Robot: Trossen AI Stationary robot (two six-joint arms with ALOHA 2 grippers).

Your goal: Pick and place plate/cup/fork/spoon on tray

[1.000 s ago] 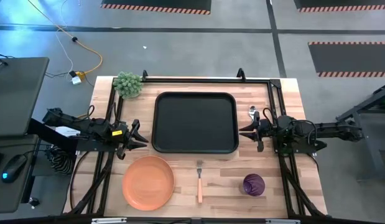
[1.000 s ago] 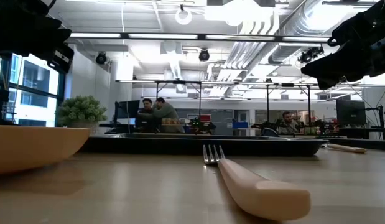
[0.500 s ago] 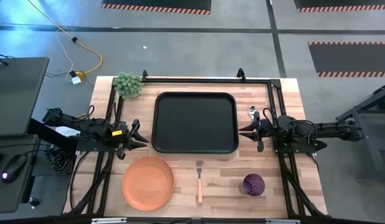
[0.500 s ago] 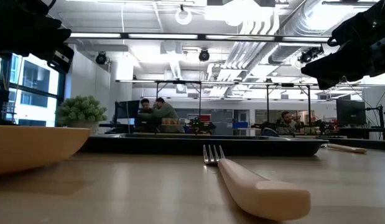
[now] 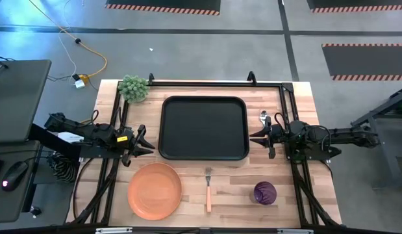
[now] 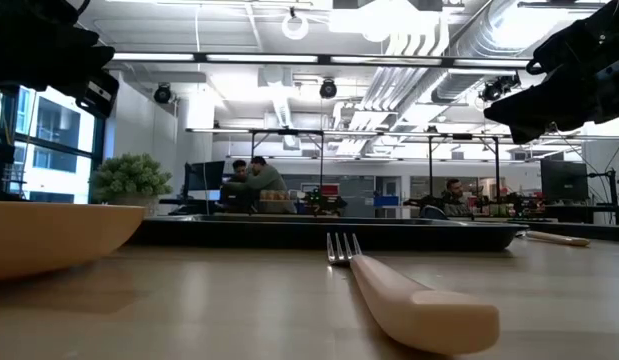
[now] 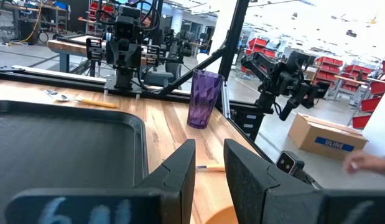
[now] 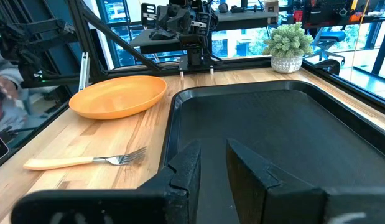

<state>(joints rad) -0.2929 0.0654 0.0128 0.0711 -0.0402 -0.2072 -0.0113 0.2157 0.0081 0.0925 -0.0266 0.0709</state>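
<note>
The black tray point(image 5: 202, 128) lies mid-table. The orange plate point(image 5: 154, 190) rests flat near the front left. The fork point(image 5: 208, 190) lies in front of the tray, tines toward it. The purple cup point(image 5: 265, 192) stands upright at the front right. The spoon point(image 5: 265, 118) lies right of the tray by the right arm. My left gripper point(image 5: 149, 143) hovers left of the tray, open a little and empty point(image 7: 209, 163). My right gripper point(image 5: 254, 138) hovers right of the tray, open a little and empty point(image 8: 212, 163).
A small potted plant point(image 5: 134, 88) stands at the far left corner. A black metal frame point(image 5: 213, 82) runs along the far and side edges. Bare wood shows between plate, fork and cup. People point(image 6: 251, 178) sit in the room beyond the table.
</note>
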